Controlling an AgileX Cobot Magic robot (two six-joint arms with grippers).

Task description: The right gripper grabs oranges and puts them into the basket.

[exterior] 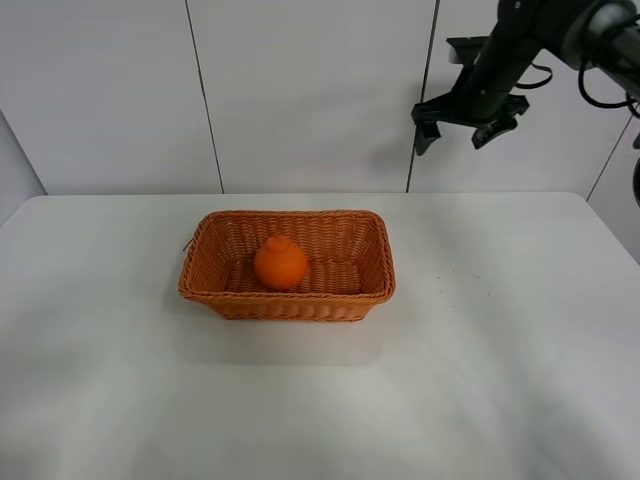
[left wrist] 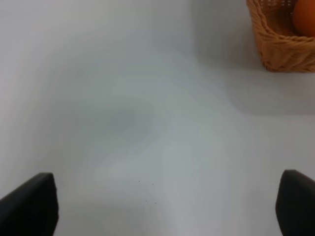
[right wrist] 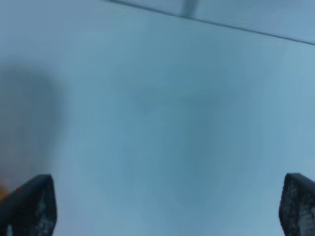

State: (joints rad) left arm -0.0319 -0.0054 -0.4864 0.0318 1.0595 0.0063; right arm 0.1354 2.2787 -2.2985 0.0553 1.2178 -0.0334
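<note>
The orange (exterior: 280, 263) lies inside the wicker basket (exterior: 225, 293) in the middle of the white table. My right gripper (exterior: 458, 129) hangs high at the back right, well above and behind the basket, open and empty. In the right wrist view its fingertips (right wrist: 29, 206) stand wide apart over bare table. My left gripper (left wrist: 165, 209) is open and empty over the table. In the left wrist view a corner of the basket (left wrist: 278, 46) and part of the orange (left wrist: 305, 17) show.
The white table (exterior: 480, 380) spreads wide around the basket. A panelled white wall (exterior: 300, 90) stands behind it.
</note>
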